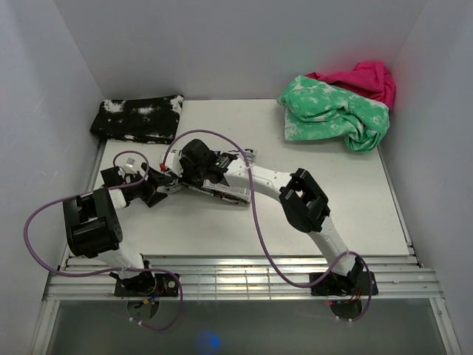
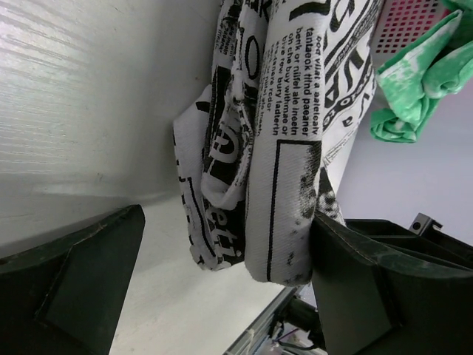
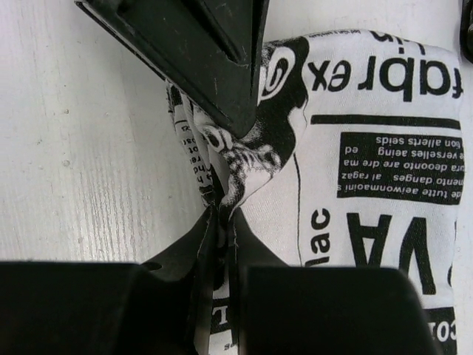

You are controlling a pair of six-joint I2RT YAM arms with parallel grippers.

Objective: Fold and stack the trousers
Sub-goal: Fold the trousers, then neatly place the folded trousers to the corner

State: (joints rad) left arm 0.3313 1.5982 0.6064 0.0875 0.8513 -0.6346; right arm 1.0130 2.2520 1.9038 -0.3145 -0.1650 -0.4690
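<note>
- My right gripper (image 3: 225, 170) is pressed together on a fold edge of the trousers (image 3: 384, 148). The cloth is pinched between its tips, and the rest of the bundle lies flat just past them.
- My left gripper (image 2: 225, 222) is spread wide. The rolled end of the trousers (image 2: 288, 148) sits between its fingers, close against one and apart from the other, and nothing is gripped there.
- From above, both hands meet at the same bundle, with the left gripper (image 1: 151, 188) just beside the right gripper (image 1: 171, 177). The trousers (image 1: 235, 194) trail away under the right wrist.
- Progress, as I judge it: the trousers are gathered into a narrow, doubled bundle, so folding is partly done. They look lumpy rather than squared off, and they are not on any pile yet, so stacking is left.
- Count: one pair of printed trousers. There is one black speckled folded garment (image 1: 138, 117) well beyond my left hand. One green-and-white garment (image 1: 336, 115) and one pink garment (image 1: 362, 78) are far off past my right arm.
</note>
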